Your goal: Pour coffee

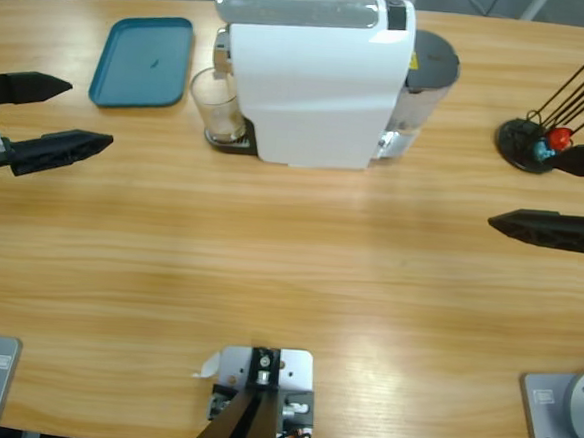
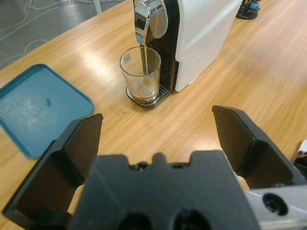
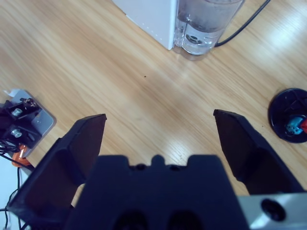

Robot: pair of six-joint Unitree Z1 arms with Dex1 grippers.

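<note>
A clear glass tumbler (image 1: 216, 104) (image 2: 140, 73) stands on the drip tray of a white coffee machine (image 1: 312, 80) (image 2: 199, 33), under its chrome spout (image 2: 149, 17). A thin brown stream runs from the spout into the glass, and a shallow layer of coffee (image 2: 142, 97) lies at its bottom. My left gripper (image 1: 67, 113) (image 2: 156, 141) is open at the table's left edge, well short of the glass. Over at the right edge, my right gripper (image 1: 535, 191) (image 3: 160, 143) is also open, with nothing between its jaws.
A teal tray (image 1: 143, 60) (image 2: 36, 108) lies left of the machine. At the machine's back is a clear water tank (image 1: 427, 73) (image 3: 204, 26). A black round capsule stand (image 1: 530, 143) (image 3: 290, 115) with thin black rods sits at the far right.
</note>
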